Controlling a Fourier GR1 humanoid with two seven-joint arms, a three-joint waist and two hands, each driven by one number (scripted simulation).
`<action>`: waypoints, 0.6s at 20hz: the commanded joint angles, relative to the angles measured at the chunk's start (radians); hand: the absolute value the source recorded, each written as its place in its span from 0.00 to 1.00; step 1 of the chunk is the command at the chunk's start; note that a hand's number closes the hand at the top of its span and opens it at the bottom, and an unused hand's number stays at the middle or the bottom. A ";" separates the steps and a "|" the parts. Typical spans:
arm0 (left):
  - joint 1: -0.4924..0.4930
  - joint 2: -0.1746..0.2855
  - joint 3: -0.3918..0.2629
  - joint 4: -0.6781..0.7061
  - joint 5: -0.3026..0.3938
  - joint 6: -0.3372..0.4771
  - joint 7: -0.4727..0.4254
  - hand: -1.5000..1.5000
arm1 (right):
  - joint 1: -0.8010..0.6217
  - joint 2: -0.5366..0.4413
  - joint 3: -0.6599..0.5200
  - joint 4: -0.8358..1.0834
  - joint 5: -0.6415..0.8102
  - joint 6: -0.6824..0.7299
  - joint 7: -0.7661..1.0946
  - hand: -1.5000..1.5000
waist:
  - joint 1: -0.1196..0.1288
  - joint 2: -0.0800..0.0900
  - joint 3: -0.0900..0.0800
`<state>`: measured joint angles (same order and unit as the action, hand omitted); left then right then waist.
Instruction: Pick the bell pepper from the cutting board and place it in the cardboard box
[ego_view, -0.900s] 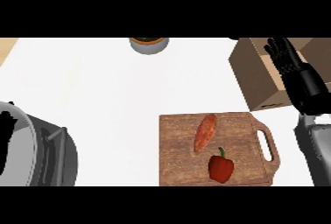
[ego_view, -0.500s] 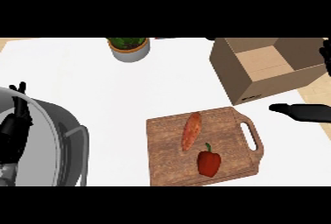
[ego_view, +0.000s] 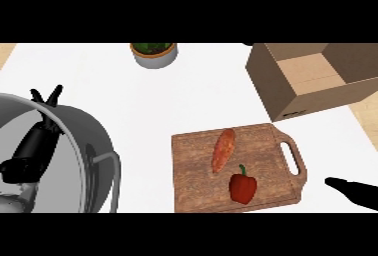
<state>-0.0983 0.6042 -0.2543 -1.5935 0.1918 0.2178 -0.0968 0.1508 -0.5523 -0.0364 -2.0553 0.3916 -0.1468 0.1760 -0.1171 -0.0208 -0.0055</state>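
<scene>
A red bell pepper (ego_view: 243, 186) lies on the near right part of the wooden cutting board (ego_view: 196, 192), stem pointing away from me. The open cardboard box (ego_view: 289, 95) stands at the far right, beyond the board's handle. My right hand (ego_view: 353, 190) comes in at the lower right edge, low beside the board's handle, its straight dark fingers pointing left toward the pepper without touching it. Over the big pot at the left, my left hand (ego_view: 35, 144) rests open with fingers up.
A long orange-red vegetable (ego_view: 224, 149) lies on the board just beyond the pepper. A large grey pot (ego_view: 87, 145) fills the left side. A small potted plant (ego_view: 153, 54) stands at the far edge of the white counter.
My right hand has dropped from beside the box to low at the board's right end. The view has shifted, so the pot and my left hand now show larger at the left.
</scene>
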 joint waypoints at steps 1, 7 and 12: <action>-0.069 0.010 -0.002 0.046 0.019 -0.086 -0.022 0.50 | 0.170 -0.027 0.092 -0.222 0.170 0.020 0.090 0.00 | 0.030 0.012 0.001; -0.114 -0.035 -0.072 0.014 -0.002 -0.062 0.008 0.50 | 0.232 -0.110 0.243 -0.345 0.339 0.250 0.391 0.00 | 0.086 0.022 0.000; -0.112 -0.029 -0.075 0.053 0.010 -0.096 -0.050 0.50 | 0.159 -0.135 0.405 -0.423 0.360 0.427 0.657 0.00 | 0.111 0.023 -0.001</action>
<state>-0.1942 0.5816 -0.3240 -1.5712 0.1959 0.1793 -0.1109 0.3112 -0.6766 0.2496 -2.3284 0.6473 0.1509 0.6334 -0.0235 -0.0004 -0.0067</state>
